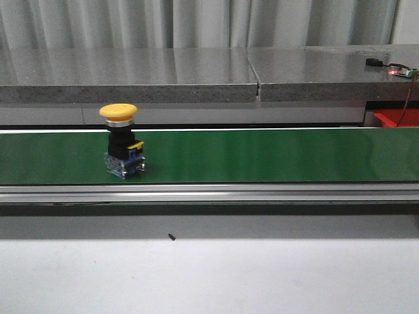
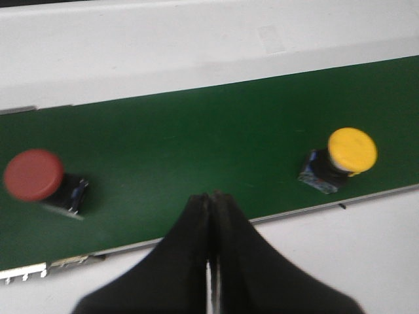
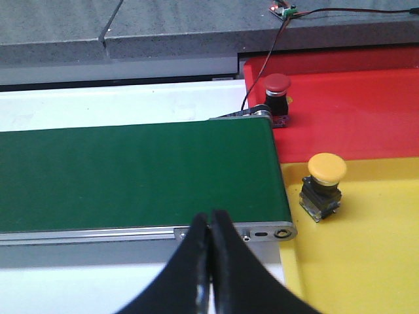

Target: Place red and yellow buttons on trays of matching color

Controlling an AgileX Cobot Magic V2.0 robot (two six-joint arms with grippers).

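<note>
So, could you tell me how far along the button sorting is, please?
Done: one red button stands on the red tray, one yellow button on the yellow tray. In hand: nothing; both grippers are shut and empty. Left: a yellow and a red button on the belt.

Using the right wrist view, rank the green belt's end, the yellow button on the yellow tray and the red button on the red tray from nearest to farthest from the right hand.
1. Green belt's end, just ahead of the shut right hand.
2. Yellow button, upright on the yellow tray, beside the belt's end.
3. Red button, on the red tray, beyond the yellow one.
</note>
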